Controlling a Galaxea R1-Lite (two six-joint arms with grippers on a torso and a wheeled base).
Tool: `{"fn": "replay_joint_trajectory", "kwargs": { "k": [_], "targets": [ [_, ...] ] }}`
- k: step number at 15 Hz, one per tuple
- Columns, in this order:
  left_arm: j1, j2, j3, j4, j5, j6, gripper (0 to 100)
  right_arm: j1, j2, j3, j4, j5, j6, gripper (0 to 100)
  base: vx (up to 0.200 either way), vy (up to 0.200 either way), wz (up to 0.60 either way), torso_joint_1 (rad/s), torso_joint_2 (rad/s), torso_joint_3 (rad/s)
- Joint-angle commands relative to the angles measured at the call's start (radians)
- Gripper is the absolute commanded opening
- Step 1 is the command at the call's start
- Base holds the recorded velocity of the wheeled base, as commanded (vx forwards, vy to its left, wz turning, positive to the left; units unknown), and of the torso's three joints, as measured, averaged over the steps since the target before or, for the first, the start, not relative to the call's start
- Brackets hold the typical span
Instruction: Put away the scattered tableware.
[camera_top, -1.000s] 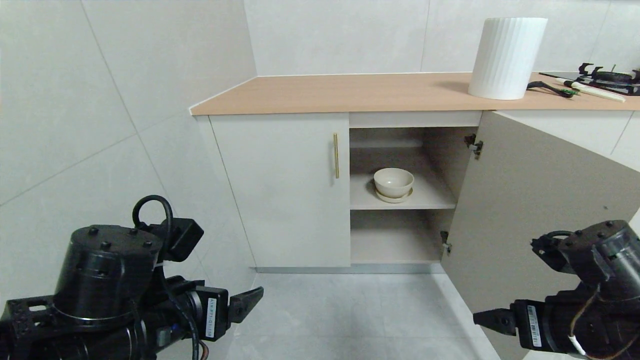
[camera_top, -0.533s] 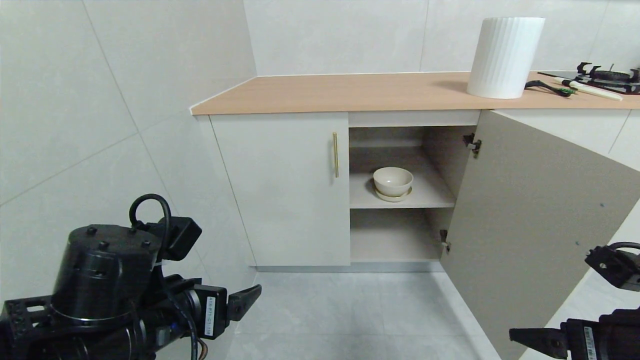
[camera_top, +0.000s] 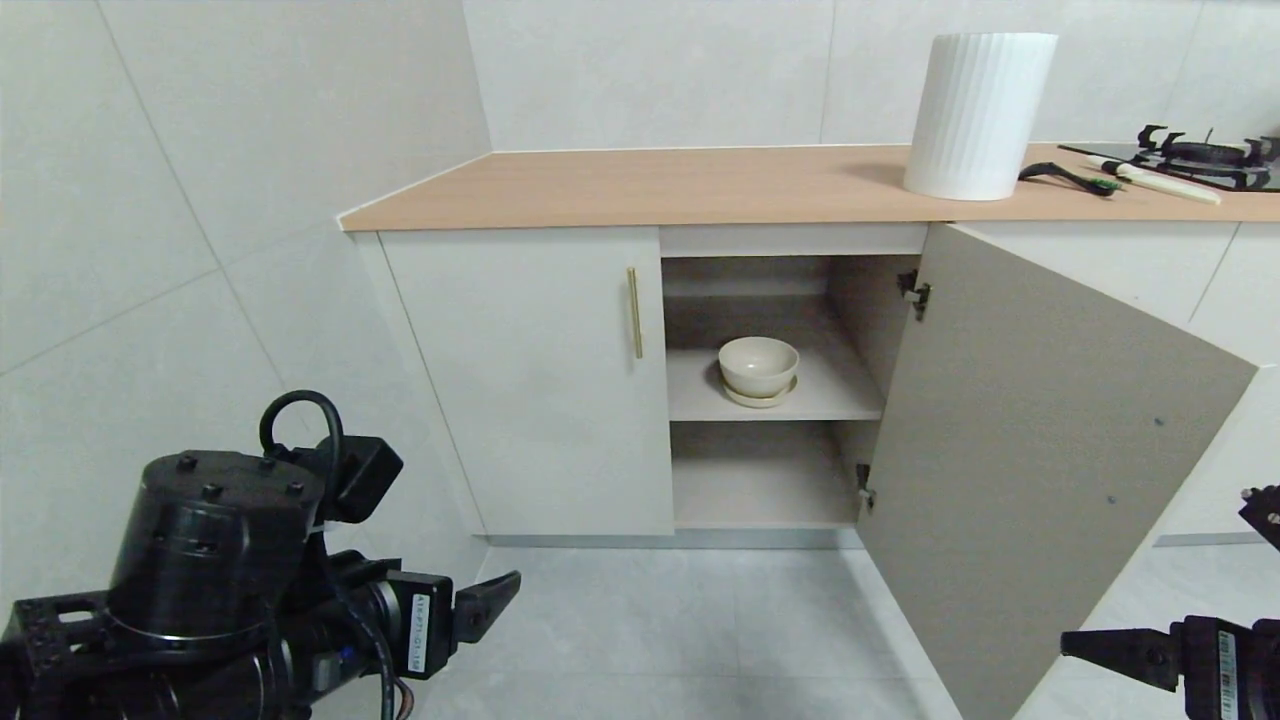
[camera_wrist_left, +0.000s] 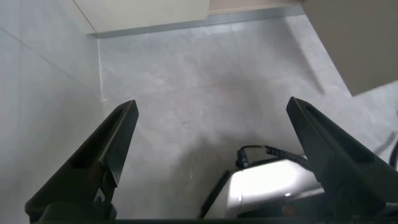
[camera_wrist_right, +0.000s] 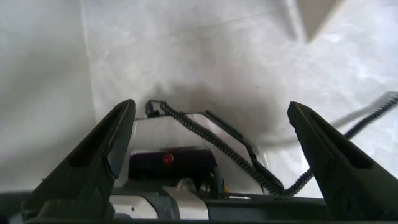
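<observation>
Both pincers gape wide and empty: left pincer (camera_wrist_left: 211, 109) at 7 o'clock, right pincer (camera_wrist_right: 211, 107) at 5. Bowl (camera_top: 758, 365) sits on its saucer (camera_top: 757, 398) on the upper shelf (camera_top: 835, 395), 12 o'clock. Watch the open door (camera_top: 1040, 450) at 4: swing the right pincer inward and you'll likely clip its edge.

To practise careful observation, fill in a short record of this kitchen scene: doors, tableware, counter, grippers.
doors: left door shut, right door open
tableware: bowl on a plate, upper shelf inside
counter: white ribbed canister
left gripper: open, empty, above floor
right gripper: open, empty
</observation>
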Motion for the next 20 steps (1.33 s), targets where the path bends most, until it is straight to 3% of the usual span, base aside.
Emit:
{"fn": "replay_joint_trajectory", "kwargs": {
  "k": [1,6,9,13,20],
  "targets": [
    [0.000,0.000,0.000,-0.001,0.000,0.000,100,-0.052,0.004,0.001,0.001,0.000,0.000,100,0.000,-0.200,0.00,0.007,0.00,0.007],
    [0.000,0.002,0.000,-0.001,0.000,-0.001,100,-0.200,0.053,-0.022,0.001,0.008,-0.008,100,0.000,-0.200,0.00,0.004,0.00,0.004],
    [0.002,0.000,-0.002,-0.002,0.000,-0.003,100,-0.353,0.141,-0.076,-0.005,0.006,-0.031,100,0.000,-0.200,0.00,0.001,0.00,0.004],
    [0.020,-0.003,-0.008,-0.005,0.000,-0.006,100,-0.506,0.308,-0.159,-0.108,0.008,-0.066,100,0.000,0.000,0.00,0.000,0.00,0.000],
    [0.078,-0.017,-0.011,-0.025,-0.004,-0.007,100,-0.471,0.587,-0.348,-0.158,0.023,-0.077,100,0.000,0.000,0.00,0.000,0.00,0.000]
  ]
}}
